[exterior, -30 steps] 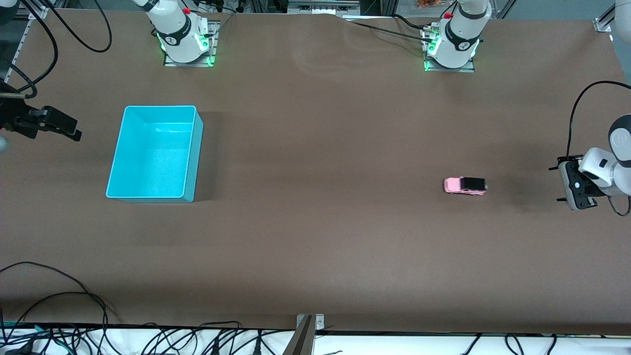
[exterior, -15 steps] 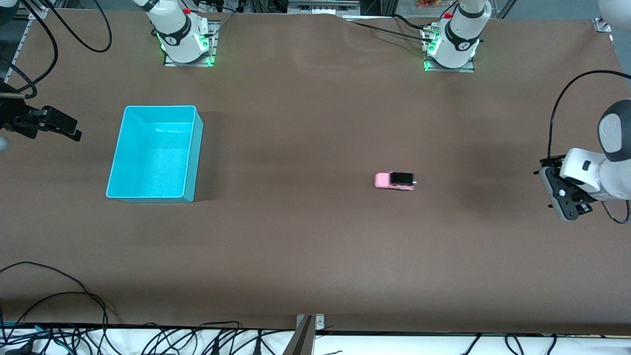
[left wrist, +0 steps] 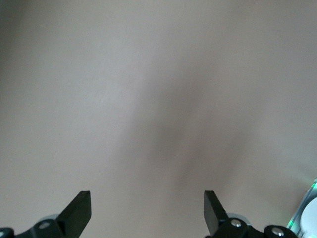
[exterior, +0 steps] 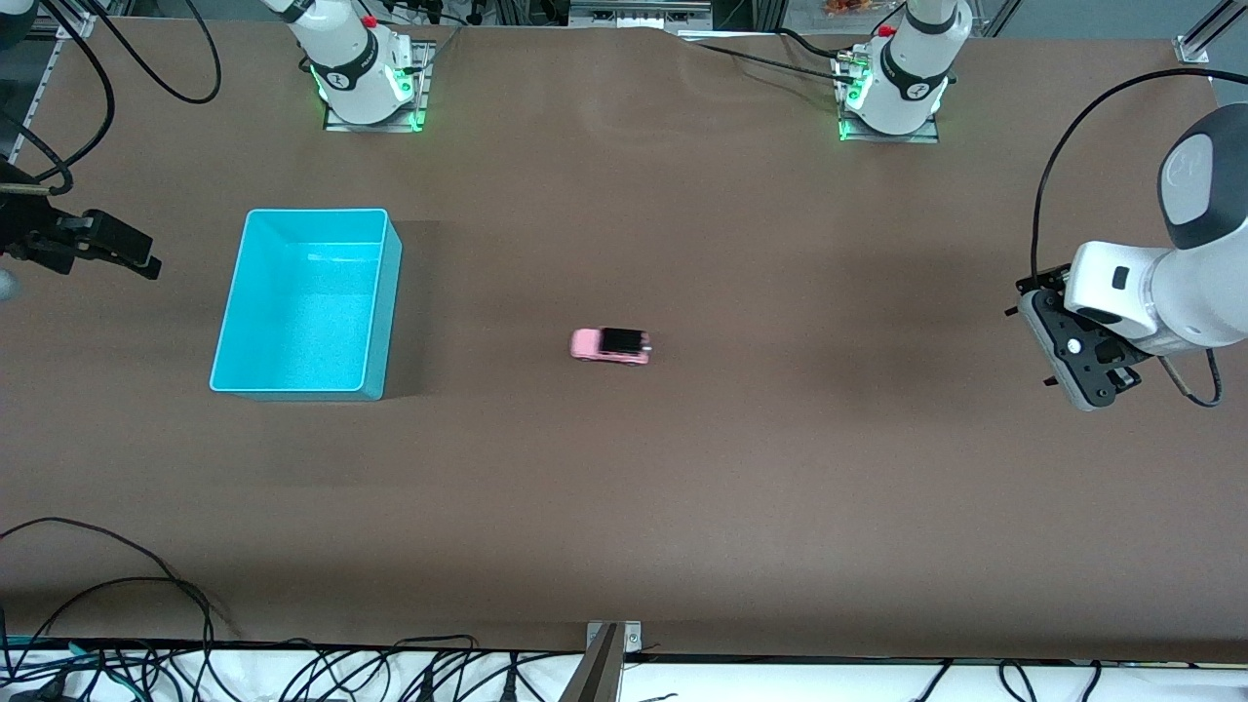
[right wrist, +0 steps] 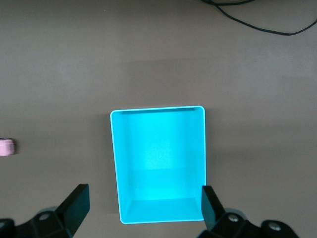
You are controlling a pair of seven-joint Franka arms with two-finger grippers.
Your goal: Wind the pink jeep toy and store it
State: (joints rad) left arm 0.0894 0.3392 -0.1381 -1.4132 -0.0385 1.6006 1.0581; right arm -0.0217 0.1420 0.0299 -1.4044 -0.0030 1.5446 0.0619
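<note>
The pink jeep toy point(exterior: 610, 345), pale pink with a black roof, stands on its wheels on the brown table about midway between the two arms' ends; nothing touches it. Its pink edge point(right wrist: 6, 147) shows at the rim of the right wrist view. The cyan bin point(exterior: 388, 312) is empty and sits toward the right arm's end. My left gripper point(exterior: 1035, 343) hovers open over bare table at the left arm's end, with nothing between its fingers point(left wrist: 79, 210). My right gripper point(exterior: 127, 252) waits open, high up beside the bin point(right wrist: 158, 158).
The two arm bases point(exterior: 366, 83) point(exterior: 892, 93) stand along the table edge farthest from the front camera. Black cables point(exterior: 146, 624) and a metal bracket point(exterior: 609, 643) lie at the nearest edge. Another cable point(right wrist: 257, 22) lies on the table close to the bin.
The jeep has rolled by itself from near the left gripper to the table's middle, toward the bin. The left gripper has drawn up and in toward the table's middle. The right arm stays still.
</note>
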